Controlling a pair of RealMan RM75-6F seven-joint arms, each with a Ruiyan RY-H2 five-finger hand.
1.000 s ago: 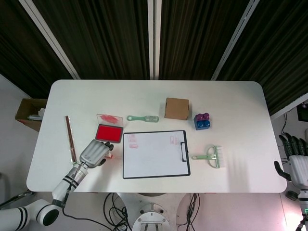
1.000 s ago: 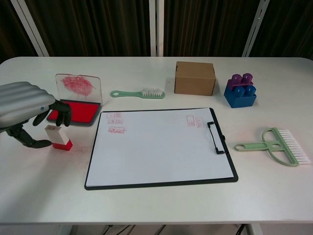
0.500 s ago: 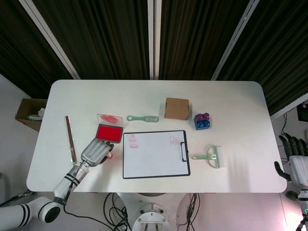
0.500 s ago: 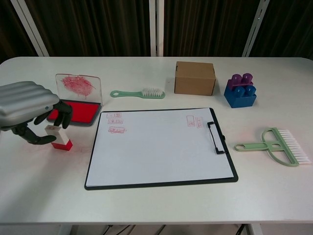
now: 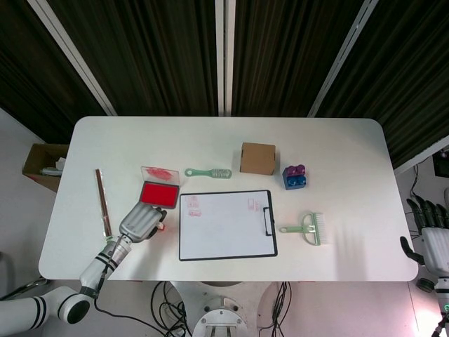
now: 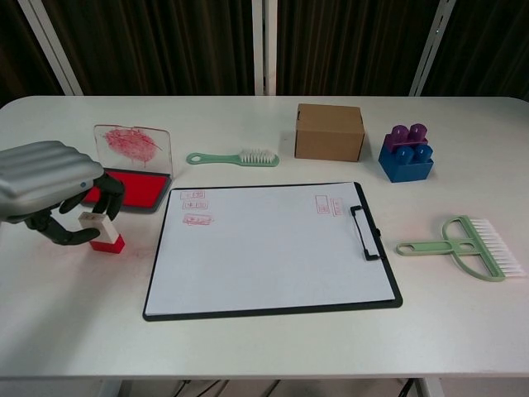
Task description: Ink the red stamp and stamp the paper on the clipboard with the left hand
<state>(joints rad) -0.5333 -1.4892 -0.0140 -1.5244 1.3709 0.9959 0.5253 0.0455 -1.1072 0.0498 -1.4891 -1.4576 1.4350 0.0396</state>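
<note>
The red stamp (image 6: pixel 102 235), a white handle on a red base, stands on the table just left of the clipboard (image 6: pixel 155 291) and leans slightly. My left hand (image 6: pixel 48 184) arches over it, with thumb and fingers closed on the white handle. From the head view the left hand (image 5: pixel 139 222) hides most of the stamp (image 5: pixel 161 227). Behind the stamp, the red ink pad (image 6: pixel 134 189) lies with its stained lid raised. The paper (image 6: pixel 273 248) bears several faint red prints near its top corners. My right hand (image 5: pixel 425 235) hangs off the table's right edge, fingers apart and holding nothing.
A green brush (image 6: pixel 235 157), a cardboard box (image 6: pixel 329 131) and purple-blue blocks (image 6: pixel 405 153) line the far side. A green comb-like brush (image 6: pixel 468 246) lies right of the clipboard. A thin strip (image 5: pixel 103 202) lies at the table's left.
My left hand has closed on the stamp's handle. The stamp has tipped a little.
</note>
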